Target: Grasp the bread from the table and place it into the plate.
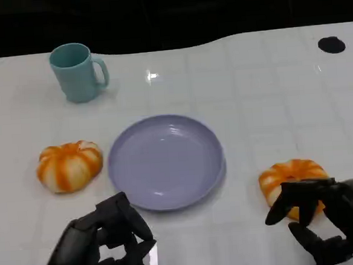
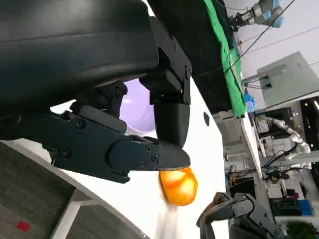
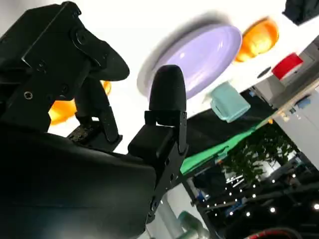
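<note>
On my head view I have a lilac plate (image 1: 166,161) sitting at the middle of the white table (image 1: 265,96), holding nothing. Two orange-and-white striped bread rolls lie on the table, one on each side of the plate. The left bread roll (image 1: 70,166) rests just beside the plate's rim, well ahead of my left hand (image 1: 108,240). That hand hovers near the table's front edge with its fingers curled loosely and nothing in them; I read it as shut and gripping nothing, apart from both roll and plate.

The right bread roll (image 1: 292,179) lies a little off the plate's right side. My right hand (image 1: 319,216) is right at it, fingers spread, with one fingertip (image 1: 273,218) reaching over the roll's near side. I cannot tell whether the fingers actually touch the bread; the roll sits flat on the table and the hand has not closed around it.

A teal mug (image 1: 75,71) stands upright at the far left of the table, handle to the right, well apart from everything else.

In the left wrist view, the right roll shows beyond my left fingers (image 2: 149,154).
</note>
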### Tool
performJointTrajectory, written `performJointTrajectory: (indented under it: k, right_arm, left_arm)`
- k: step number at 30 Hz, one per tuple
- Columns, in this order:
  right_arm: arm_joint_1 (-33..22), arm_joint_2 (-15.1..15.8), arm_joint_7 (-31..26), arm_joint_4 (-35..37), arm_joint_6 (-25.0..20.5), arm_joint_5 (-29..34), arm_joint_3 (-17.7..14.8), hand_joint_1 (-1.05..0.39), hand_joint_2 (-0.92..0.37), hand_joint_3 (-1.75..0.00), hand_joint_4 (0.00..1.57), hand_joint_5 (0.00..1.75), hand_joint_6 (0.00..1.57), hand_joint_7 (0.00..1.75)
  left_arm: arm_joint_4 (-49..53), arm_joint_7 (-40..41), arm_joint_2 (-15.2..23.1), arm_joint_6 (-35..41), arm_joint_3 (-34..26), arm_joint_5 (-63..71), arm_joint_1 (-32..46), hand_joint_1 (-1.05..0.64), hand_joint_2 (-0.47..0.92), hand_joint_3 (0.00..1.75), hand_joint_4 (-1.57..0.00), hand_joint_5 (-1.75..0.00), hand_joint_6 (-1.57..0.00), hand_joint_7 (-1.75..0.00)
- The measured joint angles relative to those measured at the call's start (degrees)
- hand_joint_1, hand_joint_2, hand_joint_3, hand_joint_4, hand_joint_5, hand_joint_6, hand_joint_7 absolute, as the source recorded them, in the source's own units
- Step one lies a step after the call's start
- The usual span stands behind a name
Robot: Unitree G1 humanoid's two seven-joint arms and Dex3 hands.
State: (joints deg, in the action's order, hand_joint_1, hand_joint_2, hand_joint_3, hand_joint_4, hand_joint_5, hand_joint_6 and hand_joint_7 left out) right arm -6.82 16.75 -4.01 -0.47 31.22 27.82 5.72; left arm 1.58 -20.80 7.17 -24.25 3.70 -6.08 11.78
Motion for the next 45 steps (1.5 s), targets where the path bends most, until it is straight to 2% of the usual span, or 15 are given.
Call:
performJointTrajectory:
  k: [2, 6, 9, 14, 19, 22, 27, 34, 45]
  right_arm:
    - [-0.1, 0.1, 0.1, -1.7, -1.6, 1.0, -0.3, -0.23, -0.46, -0.83, 0.44, 1.07, 0.57, 0.52]
    - [-1.0, 1.2, 2.5, -7.2, -7.5, 4.4, -0.7, -0.36, -0.76, -0.21, 0.27, 0.74, 0.46, 0.23]
    - [-1.5, 2.2, 4.6, -11.8, -11.9, 7.2, -1.2, -0.44, -0.82, -0.08, 0.16, 0.66, 0.40, 0.14]
    - [-2.3, 3.8, 9.8, -19.1, -20.2, 13.1, -1.5, -0.55, -0.84, -0.02, 0.02, 0.63, 0.30, 0.06]
    - [-2.0, 4.6, 14.7, -23.0, -26.3, 17.6, -1.2, -0.58, -0.83, 0.00, 0.00, 0.48, 0.26, 0.02]
    - [-0.9, 5.3, 17.0, -23.2, -28.4, 19.6, -0.5, -0.60, -0.82, 0.00, 0.00, 0.46, 0.25, 0.01]
    - [1.5, 6.2, 19.2, -22.5, -29.4, 22.5, 1.7, -0.61, -0.81, 0.00, 0.01, 0.46, 0.27, 0.02]
    - [5.4, 6.5, 19.2, -15.9, -30.2, 24.8, 5.2, -0.61, -0.82, -0.01, 0.00, 0.47, 0.27, 0.01]
    - [15.2, 5.7, 16.0, 2.4, -32.2, 28.9, 13.2, -0.64, -0.87, -0.01, 0.05, 0.42, 0.28, 0.01]
  left_arm:
    - [0.1, 0.0, 0.0, 0.0, 0.0, 0.0, 0.0, -0.51, 0.92, 0.34, -0.68, -1.75, -0.58, -1.58]
    - [0.1, 0.0, 0.0, 0.0, -0.1, 0.0, -0.1, -0.52, 0.92, 0.33, -0.68, -1.75, -0.58, -1.58]
    - [0.1, 0.0, 0.0, 0.0, -0.1, -0.1, -0.1, -0.52, 0.92, 0.33, -0.68, -1.75, -0.59, -1.58]
    - [0.1, 0.0, 0.0, 0.0, -0.2, -0.1, -0.1, -0.52, 0.92, 0.33, -0.67, -1.75, -0.58, -1.57]
    - [0.3, 0.0, 0.0, 0.0, -0.2, -0.1, -0.2, -0.53, 0.92, 0.33, -0.68, -1.75, -0.59, -1.57]
    - [0.4, 0.0, 0.0, 0.0, -0.2, -0.1, -0.3, -0.53, 0.92, 0.33, -0.68, -1.75, -0.59, -1.57]
    - [0.5, 0.0, -0.1, 0.0, 0.0, 0.0, -0.5, -0.53, 0.92, 0.33, -0.68, -1.75, -0.59, -1.58]
    - [0.5, 0.0, -0.2, 0.0, 0.0, 0.2, -0.4, -0.54, 0.92, 0.34, -0.68, -1.75, -0.59, -1.58]
    - [0.3, 0.0, -0.3, 0.0, 0.1, 0.0, -0.2, -0.53, 0.92, 0.33, -0.69, -1.75, -0.59, -1.58]
